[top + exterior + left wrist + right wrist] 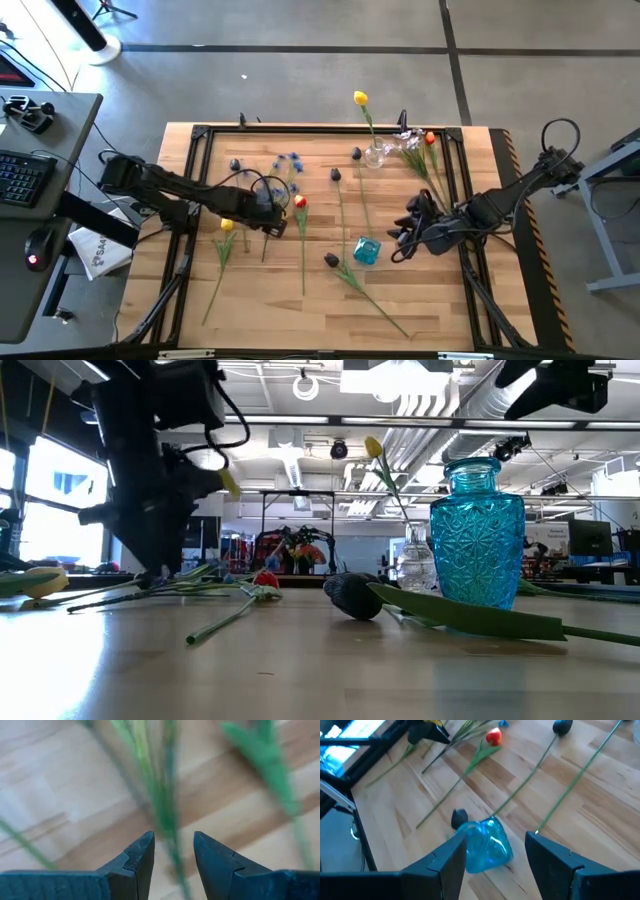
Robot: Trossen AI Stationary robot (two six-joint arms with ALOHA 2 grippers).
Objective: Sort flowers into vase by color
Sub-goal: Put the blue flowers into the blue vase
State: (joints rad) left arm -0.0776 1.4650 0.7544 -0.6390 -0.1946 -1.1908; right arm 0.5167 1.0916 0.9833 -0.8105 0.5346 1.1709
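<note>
Flowers: several are laid flat on the table [250, 300], scattered left of centre; a red tulip [300, 202] and a yellow tulip [227, 225] lie nearest the left arm.
Stem in question: a thin green stem [167, 820] is seen running lengthwise away from the fingers, passing into the gap between them.
Left gripper [270, 222]: held low over the cluster; fingers partly open, set either side of the stem, not seen to be clamped on it.
Relation: stem axis roughly crosswise to the closing direction; left arm judged nearer.
Blue vase [367, 250]: upright, well right of the cluster.
Right gripper [405, 238]: held higher than the blue vase and off to its right, fingers apart, nothing held.
</note>
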